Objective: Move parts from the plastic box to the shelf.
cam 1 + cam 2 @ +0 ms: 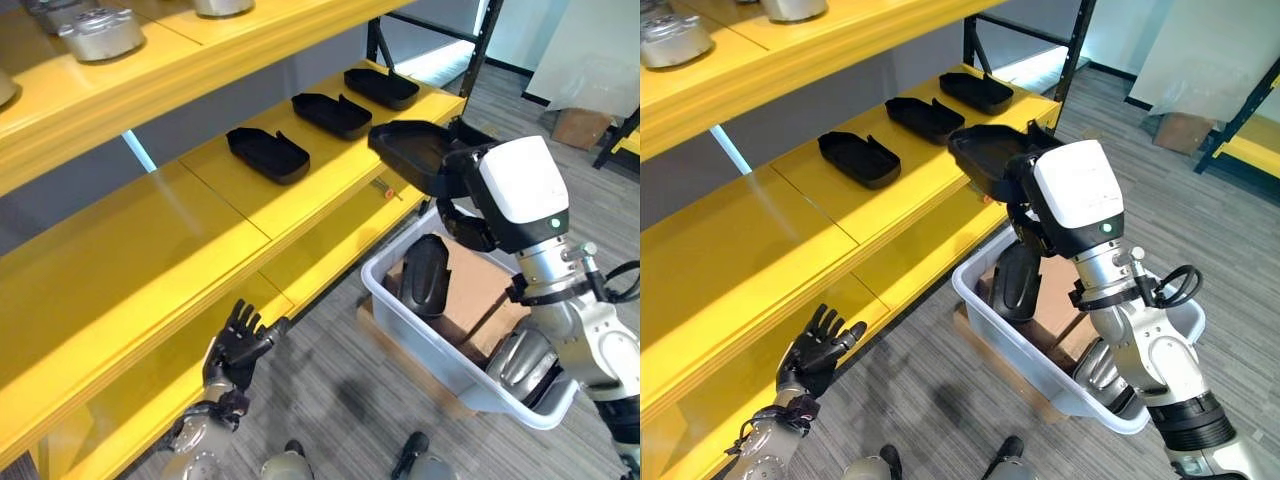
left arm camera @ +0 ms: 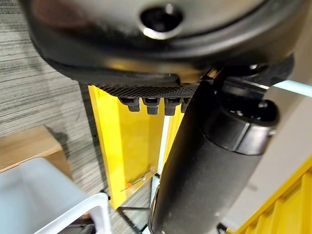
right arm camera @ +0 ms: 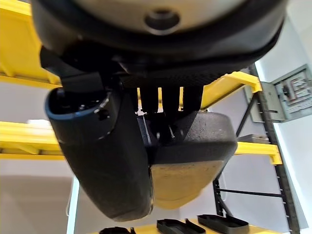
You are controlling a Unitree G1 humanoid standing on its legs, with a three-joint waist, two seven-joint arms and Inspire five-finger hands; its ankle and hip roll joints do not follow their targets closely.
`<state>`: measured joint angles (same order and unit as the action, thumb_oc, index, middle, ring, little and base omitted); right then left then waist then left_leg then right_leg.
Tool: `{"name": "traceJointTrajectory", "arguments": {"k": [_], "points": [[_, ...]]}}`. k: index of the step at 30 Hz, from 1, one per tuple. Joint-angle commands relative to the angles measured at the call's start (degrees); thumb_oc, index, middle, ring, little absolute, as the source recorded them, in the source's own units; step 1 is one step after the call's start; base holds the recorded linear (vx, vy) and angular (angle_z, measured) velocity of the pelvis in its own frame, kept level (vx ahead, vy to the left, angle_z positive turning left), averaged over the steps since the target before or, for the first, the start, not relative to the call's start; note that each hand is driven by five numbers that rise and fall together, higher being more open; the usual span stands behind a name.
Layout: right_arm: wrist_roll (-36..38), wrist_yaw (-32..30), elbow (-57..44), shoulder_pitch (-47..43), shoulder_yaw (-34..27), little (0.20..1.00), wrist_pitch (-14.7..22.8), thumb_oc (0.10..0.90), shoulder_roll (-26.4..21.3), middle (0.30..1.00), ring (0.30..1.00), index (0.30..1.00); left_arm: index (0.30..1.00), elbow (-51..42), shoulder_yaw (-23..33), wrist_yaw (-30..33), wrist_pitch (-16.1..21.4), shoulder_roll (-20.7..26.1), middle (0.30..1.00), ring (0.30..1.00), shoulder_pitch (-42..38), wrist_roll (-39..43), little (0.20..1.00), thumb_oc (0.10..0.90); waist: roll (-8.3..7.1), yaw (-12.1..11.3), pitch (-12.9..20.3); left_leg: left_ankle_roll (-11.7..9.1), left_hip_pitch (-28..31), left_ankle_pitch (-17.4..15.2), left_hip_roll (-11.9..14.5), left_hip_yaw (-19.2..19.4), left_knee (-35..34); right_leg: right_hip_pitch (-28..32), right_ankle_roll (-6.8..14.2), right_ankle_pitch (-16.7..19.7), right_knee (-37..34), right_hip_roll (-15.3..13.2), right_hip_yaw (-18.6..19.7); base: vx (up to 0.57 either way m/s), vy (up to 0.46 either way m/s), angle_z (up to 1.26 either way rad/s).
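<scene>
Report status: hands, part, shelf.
Right hand shut on black part, above shelf edge. Left hand open, low. Three parts already shelved; at least two parts in box.

right arm: chunky silver-grey metal segments, rounded joint housings, dark collar rings between them
right wrist cover: big glossy white shell (image 1: 1078,190) with a tiny green light on its side
right hand (image 1: 462,196): dark, near black, matte; up close in its wrist view the palm edge has a fine knurled texture and the fingers look like a row of narrow dark bars
left arm: same silver-grey finish, bit of it showing at the lower edge
left hand (image 1: 818,347): black, slim segmented fingers, dark wrist cuff
left hand close up: fat matte black thumb (image 2: 204,170), glossy dark housing with a round recessed screw hole
</scene>
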<state>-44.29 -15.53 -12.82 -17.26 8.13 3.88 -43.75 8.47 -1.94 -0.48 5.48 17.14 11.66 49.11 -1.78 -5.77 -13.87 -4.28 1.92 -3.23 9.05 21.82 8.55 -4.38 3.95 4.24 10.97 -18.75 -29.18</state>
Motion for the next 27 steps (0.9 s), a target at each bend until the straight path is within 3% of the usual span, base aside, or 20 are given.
{"name": "traceJointTrajectory", "arguments": {"k": [1,6,8,9,13,16,17,19,20,21,22,23,24,25,27], "points": [[0.9,-5.9,-5.7,-7.7,-3.6,0.3,0.4,0.4,-1.1,0.3,0.3,0.3,1.0,-5.8,0.1,-2.1,5.1,1.9,1.0,1.0,-1.3,-0.8,1.0,0.9,-1.13,-0.7,5.6,-0.2,0.3,0.9,1.6,-4.7,-2.4,6.3,4.7,3.3,-1.2,-2.5,-1.3,0.02,0.082,0.08],[0.3,-4.8,-4.6,-9.5,-1.6,0.3,0.1,0.4,-0.5,0.3,0.3,0.3,1.0,-5.6,0.4,-2.2,5.3,2.0,1.0,1.0,-1.0,-1.2,1.0,0.9,-1.96,-2.7,5.6,1.1,-0.5,0.2,-1.3,-7.1,-3.5,8.0,6.3,6.0,-2.7,-4.4,-3.2,0.04,0.102,0.27],[-0.1,-4.2,-4.1,-10.1,-0.8,0.3,-0.1,0.4,-0.4,0.3,0.3,0.3,1.0,-6.2,0.6,-2.1,5.4,2.0,1.0,1.0,-0.7,-1.1,1.0,0.9,-2.28,-3.7,5.0,1.8,-1.6,-0.8,-2.3,-8.3,-2.3,8.5,6.7,6.7,-2.4,-5.5,-4.1,0.01,0.132,0.43],[-1.0,-3.7,-3.4,-11.3,0.5,0.3,-0.6,0.4,0.0,0.3,0.3,0.3,1.0,-6.5,0.9,-1.9,5.7,2.3,1.0,1.0,-0.5,-1.0,1.0,0.9,-2.39,-5.2,4.2,3.0,-3.7,-2.4,-4.0,-9.8,0.5,8.8,7.2,8.2,-1.6,-7.1,-4.4,0.0,0.149,0.49],[-1.8,-3.2,-2.4,-12.5,1.8,0.3,-1.0,0.4,0.2,0.3,0.3,0.3,1.0,-6.2,1.3,-1.7,6.0,2.1,1.0,1.0,-0.4,-0.6,1.0,0.9,-2.36,-6.1,4.0,4.5,-5.7,-4.2,-6.4,-11.4,2.9,9.4,8.3,10.5,-0.6,-9.4,-4.7,0.03,0.16,0.45],[-2.8,-3.4,-1.9,-13.2,2.6,0.3,-1.3,0.4,0.4,0.3,0.3,0.3,1.0,-7.4,1.3,-1.8,6.2,1.9,1.0,1.0,-0.3,0.4,1.0,0.9,-1.86,-6.4,4.0,5.6,-5.7,-4.7,-7.7,-12.2,2.9,9.1,8.4,11.3,1.5,-10.6,-3.7,0.02,0.17,0.4],[-3.4,-2.4,-1.9,-12.2,2.8,0.3,-1.1,0.4,-0.2,0.3,0.3,0.3,1.0,-5.9,0.7,-1.9,6.2,2.5,1.0,1.0,-0.6,0.3,1.0,0.9,-1.63,-5.3,3.9,6.9,-5.7,-2.9,-9.3,-13.0,1.1,7.6,6.6,12.9,3.3,-10.4,0.8,0.01,0.155,0.42],[-3.7,-1.6,-3.2,-9.5,1.7,0.3,-0.4,0.4,-1.7,0.3,0.3,0.3,1.0,-6.0,0.4,-1.4,6.7,3.7,1.0,1.0,-0.9,-0.7,1.0,0.9,-0.37,-1.9,4.2,7.4,-4.5,-1.0,-10.3,-17.1,-2.3,2.4,4.5,11.8,5.3,-4.1,15.3,0.09,0.142,0.58],[-3.7,-1.5,-3.2,-9.4,1.7,0.3,-0.4,0.4,-1.7,0.3,0.3,0.3,1.0,-6.0,0.4,-1.4,6.7,3.7,1.0,1.0,-0.9,-0.7,1.0,0.9,-0.4,-2.0,4.3,7.4,-4.5,-0.9,-10.3,-16.9,-2.4,2.1,4.5,11.8,5.3,-4.1,15.4,0.21,0.139,1.44],[-3.1,-1.7,-3.9,-7.8,0.4,0.3,-0.1,0.4,-2.5,0.3,0.3,0.3,1.0,-5.9,-0.2,-1.2,6.6,4.3,1.0,1.0,-1.7,-1.0,1.0,0.9,0.64,0.4,3.7,7.9,-3.2,-0.5,-11.1,-20.7,-3.7,-0.9,2.8,7.6,7.8,2.7,22.6,0.13,0.087,1.53],[-3.1,-1.7,-4.0,-7.7,0.2,0.3,-0.1,0.4,-2.5,0.3,0.3,0.3,1.0,-5.9,-0.2,-1.2,6.6,4.3,1.0,1.0,-1.8,-1.1,1.0,0.9,0.64,0.3,3.9,7.8,-3.4,-0.1,-11.0,-20.7,-3.9,-1.2,2.6,7.7,7.9,2.7,22.6,0.17,0.127,1.1],[-2.5,-2.0,-4.0,-7.4,-0.2,0.3,0.1,0.4,-2.6,0.3,0.3,0.3,1.0,-5.6,-0.6,-1.1,6.5,4.4,1.0,1.0,-2.3,-1.9,1.0,0.9,1.06,1.3,3.5,8.0,-2.6,0.0,-11.1,-21.6,-4.5,-3.0,1.4,4.1,8.2,5.9,23.1,0.07,0.055,0.8],[-1.9,-2.5,-3.8,-7.7,-0.4,0.3,0.3,0.4,-2.6,0.3,0.3,0.3,1.0,-5.6,-0.9,-1.2,6.6,4.1,1.0,1.0,-2.8,-2.4,1.0,0.9,1.19,2.0,3.2,8.1,-2.0,-0.1,-11.5,-22.5,-5.0,-5.1,1.1,3.0,8.3,7.6,23.0,0.17,0.044,0.62],[-0.9,-3.4,-3.8,-8.5,-0.6,0.3,0.8,0.4,-2.4,0.3,0.3,0.3,1.0,-5.0,-1.2,-1.1,6.6,3.6,1.0,1.0,-3.4,-3.0,1.0,0.9,1.09,3.1,2.4,8.1,-0.5,-0.5,-12.1,-23.9,-5.5,-9.4,1.0,3.1,6.9,9.7,23.3,0.19,-0.021,0.63],[-1.0,-3.7,-3.5,-9.2,-0.1,0.3,1.0,0.4,-2.7,0.3,0.3,0.3,1.0,-4.2,-1.1,-0.6,6.7,2.8,1.0,1.0,-4.3,-2.3,1.0,0.9,0.27,4.3,2.2,7.4,1.1,-1.7,-12.5,-25.3,-5.7,-11.3,1.7,4.2,2.5,10.2,24.6,0.19,-0.081,0.34]]}}
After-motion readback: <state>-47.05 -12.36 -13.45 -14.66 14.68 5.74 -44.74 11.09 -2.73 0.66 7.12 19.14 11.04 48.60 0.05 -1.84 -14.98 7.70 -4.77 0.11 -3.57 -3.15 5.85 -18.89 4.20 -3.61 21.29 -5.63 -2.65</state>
